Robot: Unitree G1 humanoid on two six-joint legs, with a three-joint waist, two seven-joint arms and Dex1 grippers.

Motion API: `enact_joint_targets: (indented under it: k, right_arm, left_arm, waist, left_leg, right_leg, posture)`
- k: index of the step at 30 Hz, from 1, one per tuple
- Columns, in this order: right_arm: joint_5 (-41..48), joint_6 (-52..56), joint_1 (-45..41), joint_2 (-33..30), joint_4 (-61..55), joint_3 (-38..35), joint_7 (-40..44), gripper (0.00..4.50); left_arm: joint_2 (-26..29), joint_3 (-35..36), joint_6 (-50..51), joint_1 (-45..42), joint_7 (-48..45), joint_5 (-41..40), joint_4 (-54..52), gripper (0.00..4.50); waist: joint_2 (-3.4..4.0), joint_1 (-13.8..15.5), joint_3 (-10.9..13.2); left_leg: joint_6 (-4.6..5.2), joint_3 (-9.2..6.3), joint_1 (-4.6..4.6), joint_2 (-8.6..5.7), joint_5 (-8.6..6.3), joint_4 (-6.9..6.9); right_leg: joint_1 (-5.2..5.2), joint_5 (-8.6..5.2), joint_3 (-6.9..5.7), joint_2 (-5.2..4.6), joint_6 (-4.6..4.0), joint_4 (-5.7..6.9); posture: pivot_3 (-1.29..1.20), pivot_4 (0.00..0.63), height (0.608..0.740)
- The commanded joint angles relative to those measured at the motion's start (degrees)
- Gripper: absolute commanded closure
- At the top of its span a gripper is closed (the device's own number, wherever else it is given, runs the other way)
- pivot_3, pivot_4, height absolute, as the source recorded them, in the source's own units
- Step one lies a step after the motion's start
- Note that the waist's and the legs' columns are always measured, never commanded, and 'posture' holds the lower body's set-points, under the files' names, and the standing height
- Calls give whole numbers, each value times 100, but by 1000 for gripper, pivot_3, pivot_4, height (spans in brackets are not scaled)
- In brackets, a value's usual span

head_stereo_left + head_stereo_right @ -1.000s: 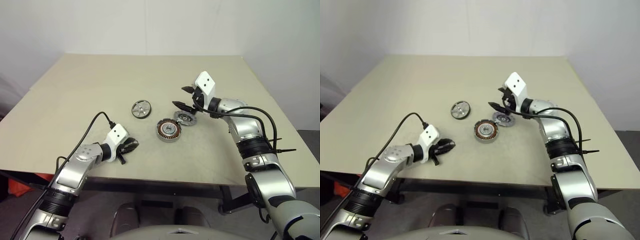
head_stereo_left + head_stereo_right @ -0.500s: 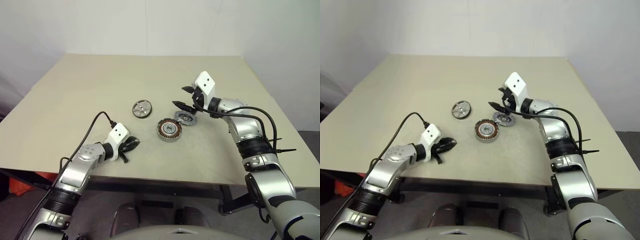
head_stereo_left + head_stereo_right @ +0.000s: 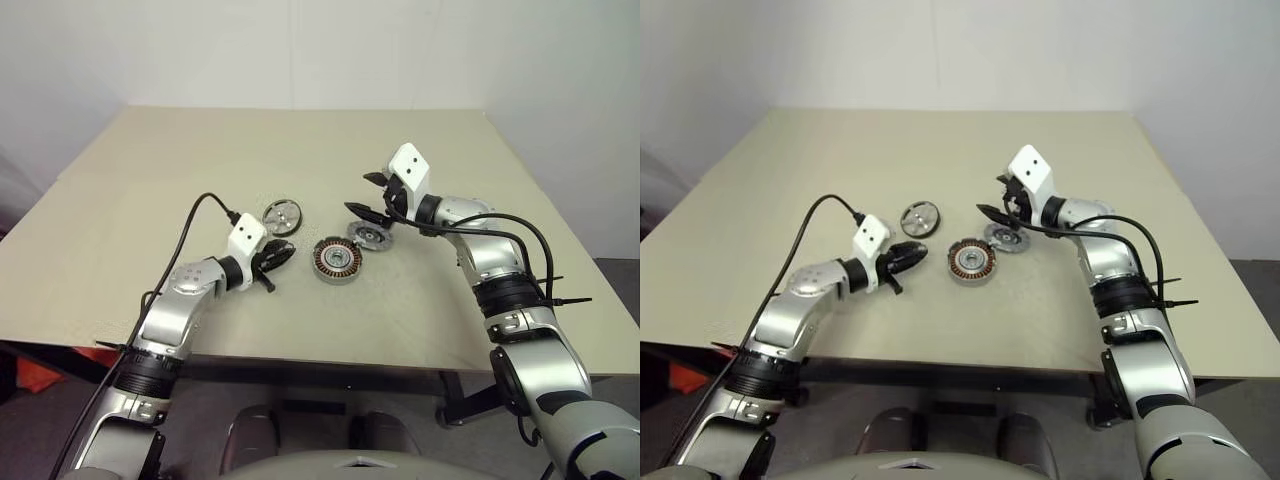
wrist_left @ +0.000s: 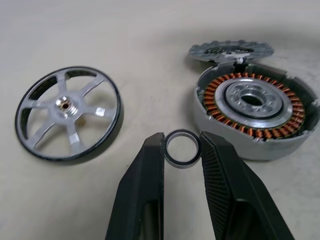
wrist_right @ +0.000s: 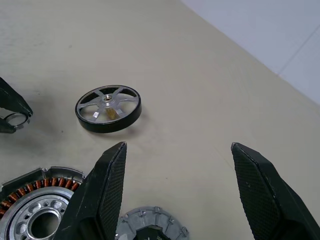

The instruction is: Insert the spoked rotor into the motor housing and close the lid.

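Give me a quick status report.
Left gripper shut on small dark metal ring. Right gripper open. Copper-wound motor housing empty; spoked rotor beside it.

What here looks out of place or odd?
The left gripper holds a small metal ring beside the spoked rotor and the motor housing. The lid leans tilted on the housing's far rim.

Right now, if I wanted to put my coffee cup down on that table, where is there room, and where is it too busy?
The far half of the table, behind the rotor, is bare, as are both side margins. The middle is crowded: rotor, housing and lid lie close together, with the left end effector holding a small ring and the right end effector open above the lid.
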Motion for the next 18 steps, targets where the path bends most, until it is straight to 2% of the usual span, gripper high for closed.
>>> enact_joint_targets:
  k: [1, 7, 18]
  right_arm:
    - [-6, -109, -130, 14, -83, -59, -23, 739]
    - [-6, -44, -166, -10, -154, -70, 2, 739]
    - [-6, 38, -129, -24, -301, -76, -22, 739]
  left_arm:
    - [-43, -165, 19, -287, -196, -32, 11, 3773]
    - [-221, -547, -27, -749, -384, 140, 395, 3773]
    - [-479, -725, -130, -1068, -360, 328, 783, 3773]
  waist:
    - [0, 1, 0]
    - [0, 4, 0]
    - [0, 7, 1]
  left_leg:
    - [0, 0, 0, 0, 0, 0]
    - [0, 0, -1, -1, 0, 0]
    - [1, 0, -2, -1, 0, 0]
  right_leg:
    - [0, 0, 0, 0, 0, 0]
    - [0, 0, 0, 0, 0, 0]
    - [0, 0, 0, -1, 0, 0]
  posture:
    - [0, 0, 740]
    - [0, 0, 740]
    - [0, 0, 740]
